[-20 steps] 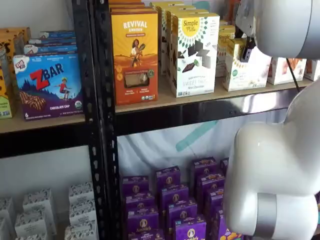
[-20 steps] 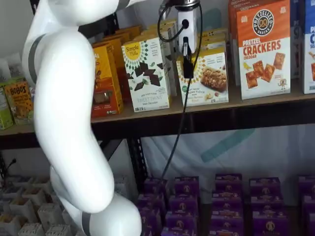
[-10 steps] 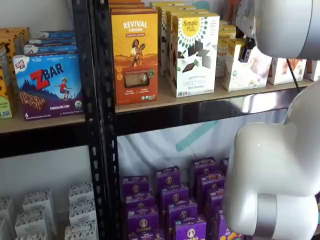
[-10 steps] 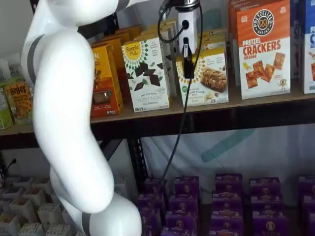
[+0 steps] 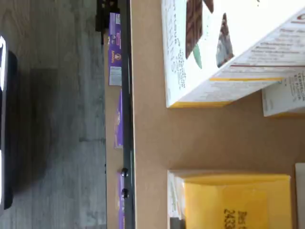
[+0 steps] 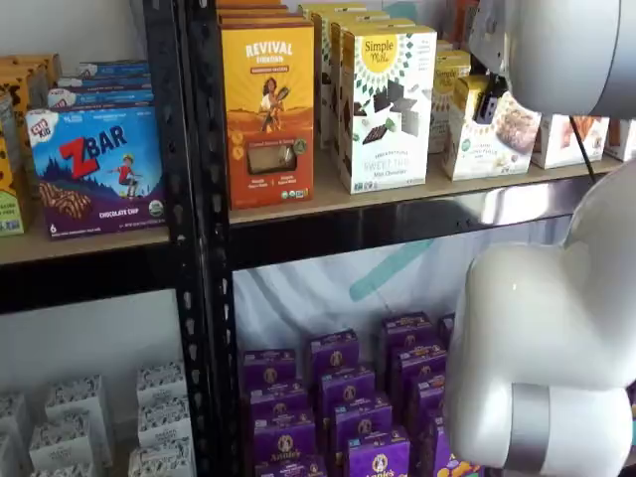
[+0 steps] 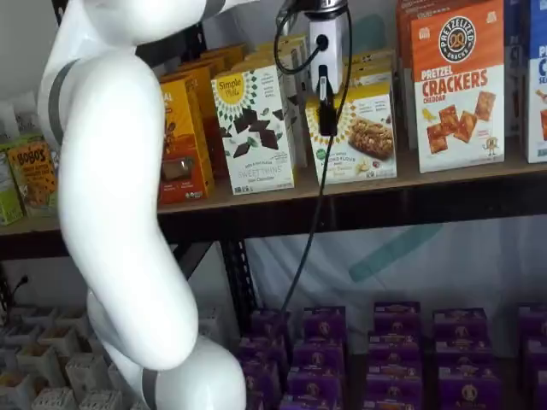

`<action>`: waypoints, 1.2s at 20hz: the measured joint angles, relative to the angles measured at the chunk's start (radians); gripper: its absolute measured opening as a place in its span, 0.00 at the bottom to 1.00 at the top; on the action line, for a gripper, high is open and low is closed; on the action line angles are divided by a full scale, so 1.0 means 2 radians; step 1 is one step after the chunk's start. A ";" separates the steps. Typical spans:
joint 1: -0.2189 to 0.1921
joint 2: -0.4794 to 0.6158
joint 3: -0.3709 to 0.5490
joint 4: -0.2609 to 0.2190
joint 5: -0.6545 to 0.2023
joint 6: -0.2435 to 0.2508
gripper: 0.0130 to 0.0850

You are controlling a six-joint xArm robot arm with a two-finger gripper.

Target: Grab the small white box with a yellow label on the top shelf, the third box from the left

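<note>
Standing on the top shelf (image 7: 282,198) between the taller white Simple Mills box (image 7: 253,128) and the red pretzel cracker box (image 7: 457,85), the small white box (image 7: 357,135) faces forward with its front edge close to the glossy black rail — a yellow sunburst mark at its upper corner and a picture of baked pieces on its face. In both shelf views it is the front carton of a short row of like cartons running back into the shelf.

A black finger (image 7: 326,107) of the gripper (image 7: 326,115) hangs from its white body directly in front of the small white box's upper left part, with a black cable looping beside it and trailing down past the shelf rail. Only that one finger shows clearly, seen side-on, so I cannot tell whether the fingers are apart or together, nor whether they touch the carton. In a shelf view the same dark finger (image 6: 486,102) sits at the box's yellow-topped corner (image 6: 494,134), below the arm's large white housing.

The wrist view looks down on bare tan shelf board (image 5: 147,119) with the taller white box's printed face (image 5: 219,52) on one side and a yellow carton top (image 5: 236,200) on the other — purple boxes (image 7: 389,350) show on the lower level beyond the shelf edge. The orange Revival box (image 6: 266,109) stands at the row's left.
</note>
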State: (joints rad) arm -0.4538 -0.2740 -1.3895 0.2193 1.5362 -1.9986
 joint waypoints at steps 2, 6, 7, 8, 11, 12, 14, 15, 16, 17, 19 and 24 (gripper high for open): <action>0.000 0.000 -0.004 -0.002 0.010 0.001 0.28; 0.000 -0.002 -0.013 -0.008 0.039 0.003 0.28; 0.000 -0.003 -0.016 -0.010 0.048 0.004 0.28; 0.000 -0.006 -0.016 -0.011 0.055 0.004 0.28; 0.000 -0.018 -0.014 -0.018 0.078 0.006 0.28; 0.000 -0.024 -0.010 -0.019 0.084 0.006 0.28; 0.000 -0.037 -0.003 -0.022 0.094 0.007 0.28; 0.001 -0.043 0.002 -0.024 0.099 0.008 0.28; 0.002 -0.051 0.007 -0.026 0.103 0.009 0.28; 0.004 -0.059 0.014 -0.028 0.105 0.010 0.28; 0.007 -0.076 0.029 -0.031 0.106 0.013 0.28; 0.017 -0.110 0.061 -0.042 0.112 0.021 0.28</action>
State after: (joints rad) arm -0.4202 -0.4944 -1.2676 0.1347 1.7598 -1.9572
